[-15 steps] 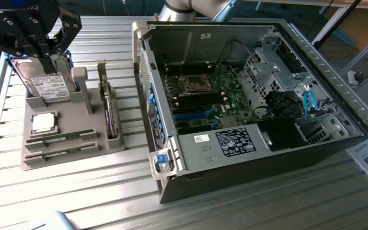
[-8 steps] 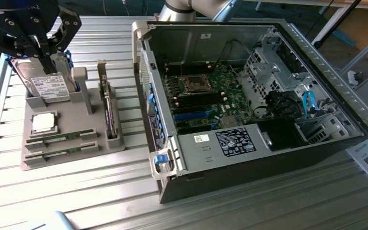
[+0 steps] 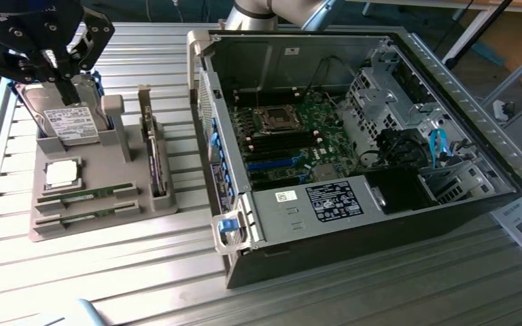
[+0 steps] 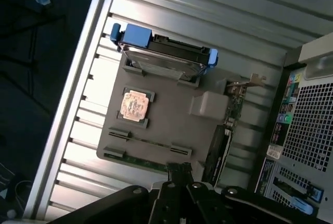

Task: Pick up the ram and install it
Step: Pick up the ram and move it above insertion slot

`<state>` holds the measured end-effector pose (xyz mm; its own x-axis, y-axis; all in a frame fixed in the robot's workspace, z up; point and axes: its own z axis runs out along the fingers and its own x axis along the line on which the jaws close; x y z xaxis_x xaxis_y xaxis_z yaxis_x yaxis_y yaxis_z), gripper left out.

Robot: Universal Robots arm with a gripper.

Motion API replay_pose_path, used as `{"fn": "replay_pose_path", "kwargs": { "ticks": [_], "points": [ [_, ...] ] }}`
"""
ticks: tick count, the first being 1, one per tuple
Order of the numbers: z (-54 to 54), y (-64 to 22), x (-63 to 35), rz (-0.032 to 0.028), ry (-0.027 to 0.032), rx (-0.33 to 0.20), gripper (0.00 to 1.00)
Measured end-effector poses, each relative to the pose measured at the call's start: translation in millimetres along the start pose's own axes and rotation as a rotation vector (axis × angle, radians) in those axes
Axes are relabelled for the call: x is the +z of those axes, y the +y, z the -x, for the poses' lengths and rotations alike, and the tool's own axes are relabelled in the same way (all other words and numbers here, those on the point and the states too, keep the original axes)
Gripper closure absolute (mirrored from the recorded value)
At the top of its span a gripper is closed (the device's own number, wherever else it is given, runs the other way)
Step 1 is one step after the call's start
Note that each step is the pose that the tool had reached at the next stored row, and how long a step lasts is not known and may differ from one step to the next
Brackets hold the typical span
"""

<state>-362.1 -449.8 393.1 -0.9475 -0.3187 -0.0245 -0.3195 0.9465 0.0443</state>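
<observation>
Two rams, thin green sticks (image 3: pixel 89 195) (image 3: pixel 84 216), lie in slots at the near end of a grey holder (image 3: pixel 107 166). In the wrist view the same sticks (image 4: pixel 148 141) (image 4: pixel 140 160) lie just ahead of my fingertips. My black gripper (image 3: pixel 64 80) hangs high above the holder's nearer part, by the sticks. My gripper (image 4: pixel 179 171) is shut with nothing in it. At the exterior view's right, the open computer case (image 3: pixel 334 204) shows its motherboard (image 3: pixel 288 136).
The holder also carries a square silver processor (image 3: pixel 63 173), an upright expansion card (image 3: pixel 155 159) and the hard drive with blue rails (image 4: pixel 164 57). Everything rests on a slatted metal table (image 3: pixel 107 272). Cables and a drive cage (image 3: pixel 424 149) crowd the case's right side.
</observation>
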Motion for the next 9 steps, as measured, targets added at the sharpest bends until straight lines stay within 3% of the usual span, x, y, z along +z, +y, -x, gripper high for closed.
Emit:
{"fn": "replay_pose_path", "kwargs": {
  "ticks": [9],
  "points": [
    [0.0, 0.0, 0.0, 0.0045, 0.0083, -0.185, 0.89]
  ]
}}
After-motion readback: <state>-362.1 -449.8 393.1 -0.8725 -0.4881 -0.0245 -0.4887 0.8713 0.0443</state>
